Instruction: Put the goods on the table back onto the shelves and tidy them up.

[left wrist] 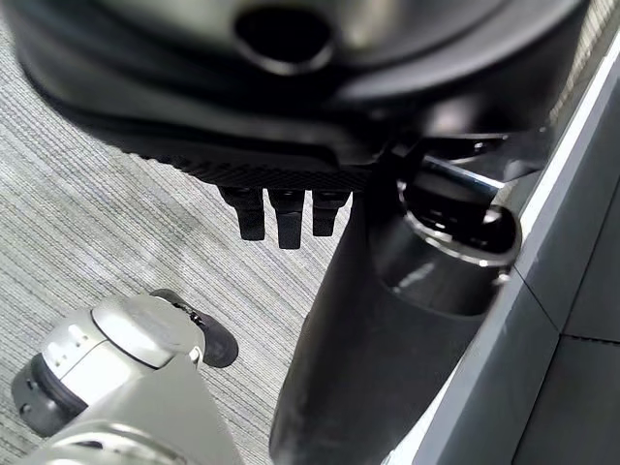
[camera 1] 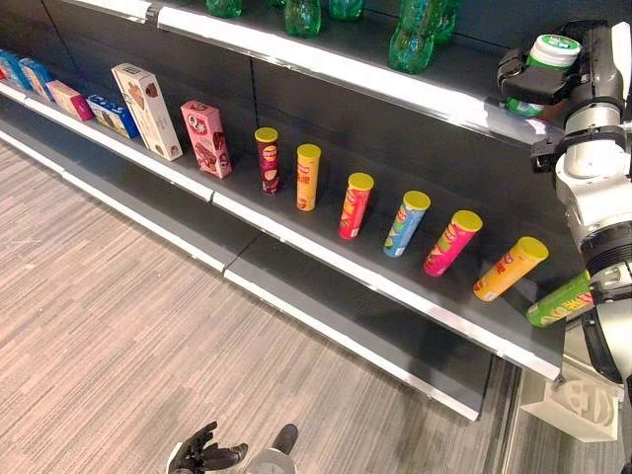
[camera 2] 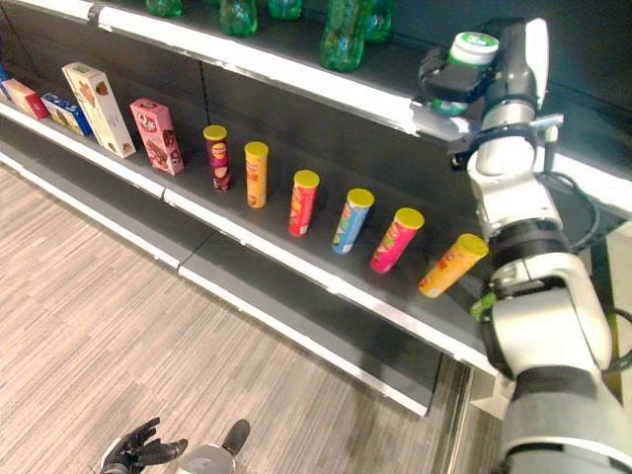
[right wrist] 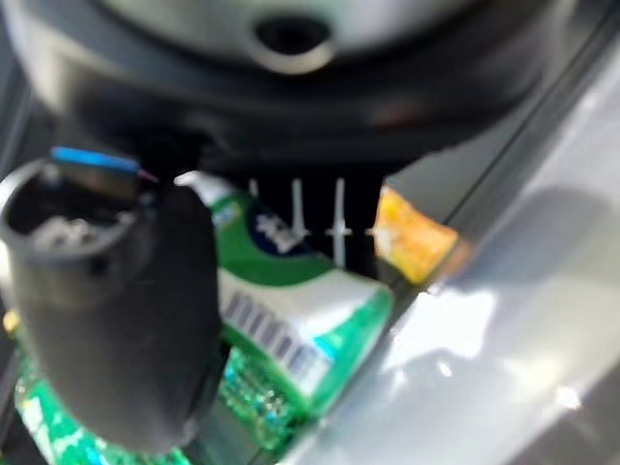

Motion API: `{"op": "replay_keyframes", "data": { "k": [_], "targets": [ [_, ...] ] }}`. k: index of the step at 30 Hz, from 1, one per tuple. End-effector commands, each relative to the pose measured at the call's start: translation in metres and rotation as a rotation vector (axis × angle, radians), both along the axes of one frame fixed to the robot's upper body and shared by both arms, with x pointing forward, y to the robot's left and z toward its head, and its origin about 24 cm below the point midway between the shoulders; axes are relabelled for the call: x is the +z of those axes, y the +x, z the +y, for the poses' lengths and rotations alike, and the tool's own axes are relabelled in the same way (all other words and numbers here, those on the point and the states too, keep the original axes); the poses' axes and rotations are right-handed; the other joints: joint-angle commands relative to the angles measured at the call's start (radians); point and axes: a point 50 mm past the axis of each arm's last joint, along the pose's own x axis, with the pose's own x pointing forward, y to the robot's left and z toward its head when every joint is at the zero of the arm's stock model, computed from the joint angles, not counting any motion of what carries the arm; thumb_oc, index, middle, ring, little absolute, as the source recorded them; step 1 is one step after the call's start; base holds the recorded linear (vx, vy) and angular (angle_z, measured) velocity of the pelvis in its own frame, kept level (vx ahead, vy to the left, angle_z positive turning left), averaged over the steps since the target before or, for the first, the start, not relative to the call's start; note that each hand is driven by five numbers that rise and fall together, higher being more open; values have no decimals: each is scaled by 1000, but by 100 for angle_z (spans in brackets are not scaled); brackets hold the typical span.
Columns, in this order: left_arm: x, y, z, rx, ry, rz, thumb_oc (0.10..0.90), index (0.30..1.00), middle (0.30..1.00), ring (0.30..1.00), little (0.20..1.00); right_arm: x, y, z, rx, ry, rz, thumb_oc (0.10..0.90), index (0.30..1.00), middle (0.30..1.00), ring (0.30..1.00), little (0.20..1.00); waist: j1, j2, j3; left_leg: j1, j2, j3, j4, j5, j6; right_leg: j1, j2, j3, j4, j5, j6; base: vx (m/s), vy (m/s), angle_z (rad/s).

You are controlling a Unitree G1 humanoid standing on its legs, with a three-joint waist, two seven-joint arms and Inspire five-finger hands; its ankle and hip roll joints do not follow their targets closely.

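Right hand (camera 2: 464, 84) clamped around a green bottle (camera 2: 472, 54), raised to the upper shelf (camera 2: 296, 74) for placing — left hand (camera 2: 138, 452) low, fingers relaxed, idle.

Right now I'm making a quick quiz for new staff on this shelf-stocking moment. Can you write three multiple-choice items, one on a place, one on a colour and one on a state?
1. Where is the right hand?
A. Up at the upper shelf
B. Down near the floor
C. At the pink box

2. What colour are the lids of the chip cans standing in a row on the middle shelf?
A. Red
B. Yellow
C. White

3. What is the right hand doing?
A. Hanging open and empty
B. Curled shut on nothing
C. Holding a green bottle with a white cap

Answers:
1 A: the head views show it raised at the upper shelf's edge.
2 B: every can in the row has a yellow lid.
3 C: its thumb and fingers wrap the bottle in the right wrist view.
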Motion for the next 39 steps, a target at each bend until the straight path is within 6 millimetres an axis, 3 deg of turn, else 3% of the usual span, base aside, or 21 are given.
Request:
{"op": "replay_keyframes", "data": {
  "k": [1,9,17,18,20,32,36,38,39],
  "targets": [
    [9,15,10,-110,64,-43,800,900,900,900,900,65,-18,-3,-60,-112,-181,400,300,300,300,300,7,-20,-64,30,29,70,2,-142,-10,21,-18,-30,19,-44,24,0,0,0],
    [8,16,8,-125,70,-38,800,900,900,900,900,54,-15,-13,-110,-94,-137,400,300,300,300,300,-3,-10,-62,28,25,72,2,-144,-8,19,-23,-34,16,-38,28,0,0,0],
    [9,17,7,-122,66,-50,800,900,900,900,900,51,-13,-9,-90,-78,-140,400,300,300,300,300,-2,-7,-59,29,24,75,2,-148,-6,13,-26,-26,16,-36,29,0,0,0],
    [9,17,7,-120,65,-50,800,900,900,900,900,51,-13,-9,-90,-77,-139,438,356,356,356,356,-3,-7,-59,30,24,76,2,-148,-6,13,-26,-25,16,-36,29,0,0,0],
    [9,17,8,-117,68,-50,800,900,900,900,900,51,-12,-8,-89,-74,-140,800,900,900,900,900,-4,-8,-58,31,25,77,2,-150,-5,13,-25,-21,16,-37,28,0,0,0],
    [9,16,9,-112,72,-39,800,900,900,900,900,52,-10,-1,-55,-18,-163,800,900,900,900,900,-4,-13,-62,46,31,83,2,-157,-5,20,-20,-15,13,-40,25,0,0,0],
    [10,18,9,-119,74,-46,800,900,900,900,900,67,-19,1,-12,30,-272,800,900,900,900,900,-5,-12,-62,47,31,82,2,-159,-5,21,-20,-15,13,-41,26,0,0,0],
    [11,19,10,-112,76,-52,800,900,900,900,900,82,-30,6,24,33,-369,800,900,900,900,900,-12,-12,-61,47,32,83,2,-160,-4,19,-19,-14,14,-40,26,0,0,0],
    [12,20,12,-98,82,-63,800,900,900,900,900,103,-49,22,102,-5,-502,800,900,900,900,900,-23,-11,-60,47,34,87,2,-161,-4,15,-19,-9,14,-40,26,0,0,0]
  ]
}}
